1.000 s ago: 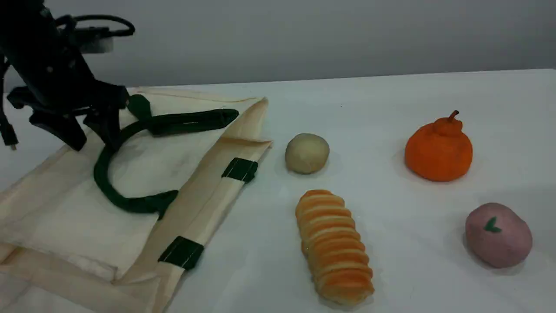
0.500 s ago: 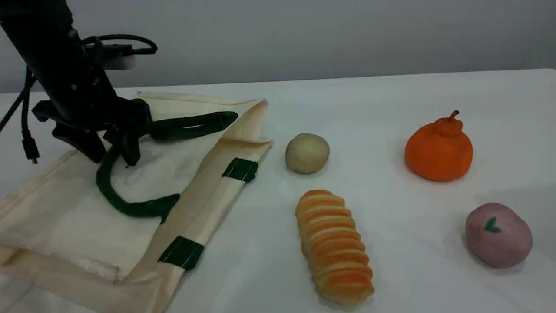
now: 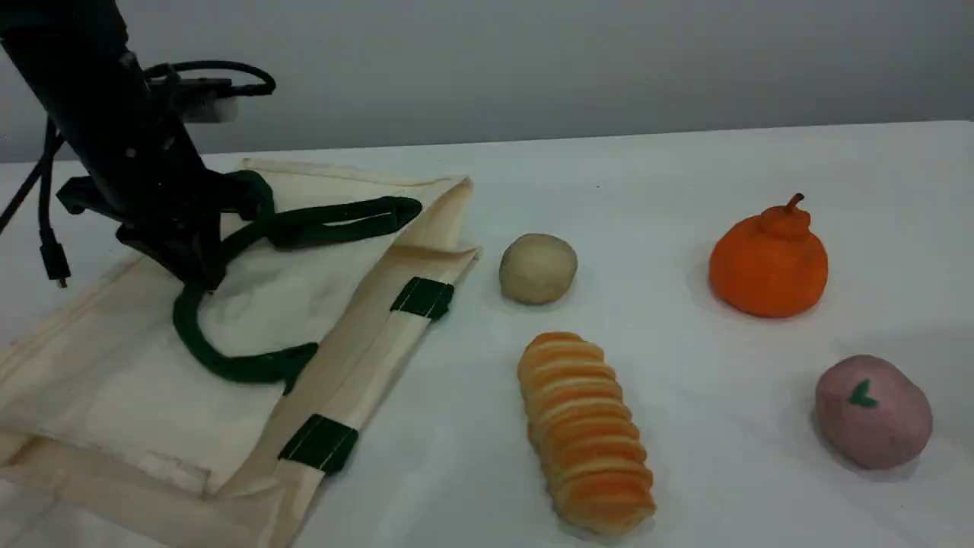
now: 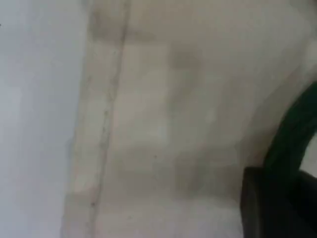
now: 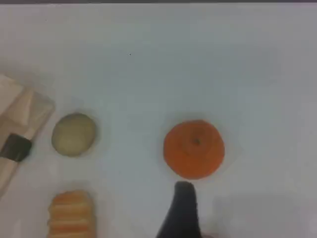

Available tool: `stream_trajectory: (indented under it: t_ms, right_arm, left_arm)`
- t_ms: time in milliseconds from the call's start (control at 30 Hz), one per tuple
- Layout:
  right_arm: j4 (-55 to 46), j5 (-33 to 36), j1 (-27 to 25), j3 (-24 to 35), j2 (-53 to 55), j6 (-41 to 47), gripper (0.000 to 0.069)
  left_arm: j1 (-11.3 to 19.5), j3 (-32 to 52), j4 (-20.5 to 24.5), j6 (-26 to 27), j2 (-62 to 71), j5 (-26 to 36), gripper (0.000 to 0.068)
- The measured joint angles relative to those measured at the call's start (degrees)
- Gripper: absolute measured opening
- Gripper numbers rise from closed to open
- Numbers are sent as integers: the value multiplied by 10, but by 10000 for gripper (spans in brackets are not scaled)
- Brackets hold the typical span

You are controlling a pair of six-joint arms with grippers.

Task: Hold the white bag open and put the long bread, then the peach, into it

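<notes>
Golden bread (image 3: 586, 434) lies at the near edge of the table (image 3: 685, 175), the peach (image 3: 873, 411) toward its right edge, farther left the left gripper (image 3: 194, 266) is clamped on the green handle (image 3: 228, 371) of the cream bag (image 3: 114, 380), and only the right wrist view shows the right gripper (image 5: 184, 210), spread, by the orange (image 5: 194, 148).

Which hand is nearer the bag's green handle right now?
Left. The left hand is closed on the green handle atop the white bag. The right hand hovers beside the orange fruit, well away from the handle.
</notes>
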Motion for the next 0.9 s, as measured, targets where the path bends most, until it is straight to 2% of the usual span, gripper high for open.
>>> stream_trajectory:
  t_ms: [167, 367, 667, 733, 900]
  right_arm:
    - [0, 2, 0, 0, 0, 0, 586]
    - [0, 2, 0, 0, 0, 0, 586]
    - [-13, 4, 0, 1, 11, 0, 586]
    - [-13, 1, 0, 1, 19, 0, 586]
    - [-13, -2, 0, 1, 48, 0, 586]
  left_arm:
    - [0, -11, -1, 0, 0, 16, 95]
    - [0, -79, -8, 26, 0, 112, 95]
    - [0, -245, -81, 123, -29, 288, 95]
    - [0, -280, -96, 144, -29, 309, 95]
    - [-1, -327, -137, 169, -41, 312, 95]
